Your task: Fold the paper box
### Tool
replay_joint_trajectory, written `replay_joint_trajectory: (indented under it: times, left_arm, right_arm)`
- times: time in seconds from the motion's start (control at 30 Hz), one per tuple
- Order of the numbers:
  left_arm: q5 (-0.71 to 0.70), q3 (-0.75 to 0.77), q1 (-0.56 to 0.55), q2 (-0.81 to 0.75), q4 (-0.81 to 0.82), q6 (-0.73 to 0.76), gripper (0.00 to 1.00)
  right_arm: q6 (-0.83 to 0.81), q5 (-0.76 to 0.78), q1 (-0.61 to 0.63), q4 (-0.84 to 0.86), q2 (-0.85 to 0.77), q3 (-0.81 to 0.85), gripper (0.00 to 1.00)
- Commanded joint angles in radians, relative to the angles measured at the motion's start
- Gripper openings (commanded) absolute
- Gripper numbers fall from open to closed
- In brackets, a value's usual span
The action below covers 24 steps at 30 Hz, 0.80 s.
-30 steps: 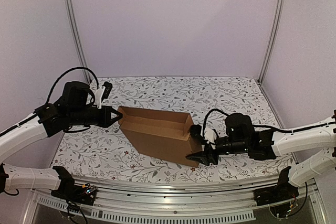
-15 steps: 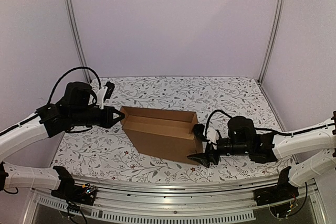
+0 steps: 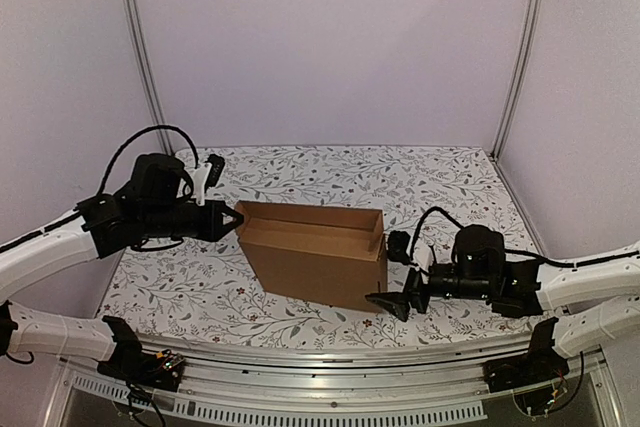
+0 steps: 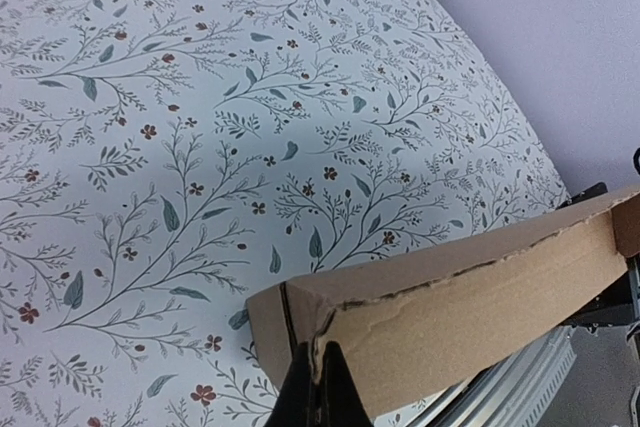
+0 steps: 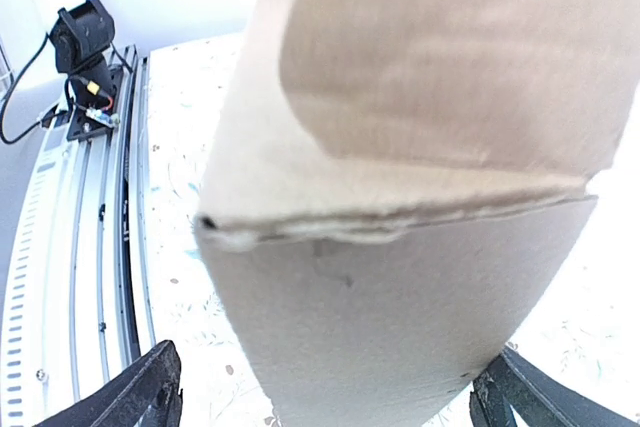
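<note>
The paper box (image 3: 315, 252) is brown cardboard, standing as an open-topped rectangular shape in the middle of the table. My left gripper (image 3: 233, 219) is shut on the top edge of the box's left corner. In the left wrist view its fingers (image 4: 320, 395) pinch the corner wall of the box (image 4: 450, 302). My right gripper (image 3: 393, 273) is wide open at the box's right end. In the right wrist view its two fingertips (image 5: 135, 399) stand far apart, with the box end (image 5: 400, 317) between them. I cannot tell whether they touch it.
The table (image 3: 440, 182) has a floral cloth. A metal rail (image 3: 330, 367) runs along the near edge and also shows in the right wrist view (image 5: 90, 247). Frame posts (image 3: 515, 57) and purple walls close the back and sides.
The box has shifted right and squared up from a slanted shape. My left gripper moved right with its corner. My right gripper drew back to the right.
</note>
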Motion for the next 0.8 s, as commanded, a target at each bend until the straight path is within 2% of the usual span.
replay_joint_trajectory:
  times: [0.0, 0.2, 0.47, 0.77]
  left_arm:
    - [-0.036, 0.004, -0.024, 0.031, -0.072, -0.026, 0.0]
    - [-0.06, 0.02, -0.041, 0.058, -0.076, -0.055, 0.0]
    - [-0.139, 0.044, -0.076, 0.104, -0.092, -0.137, 0.0]
    - [-0.226, 0.039, -0.119, 0.102, -0.112, -0.233, 0.0]
  right_arm:
    - [0.048, 0.033, -0.005, -0.026, -0.071, -0.017, 0.99]
    - [0.126, 0.103, -0.004, -0.163, -0.164, 0.007, 0.99]
    - [0.293, 0.261, -0.004, -0.443, -0.204, 0.195, 0.99]
    - [0.426, 0.269, 0.003, -0.486, -0.211, 0.277, 0.99]
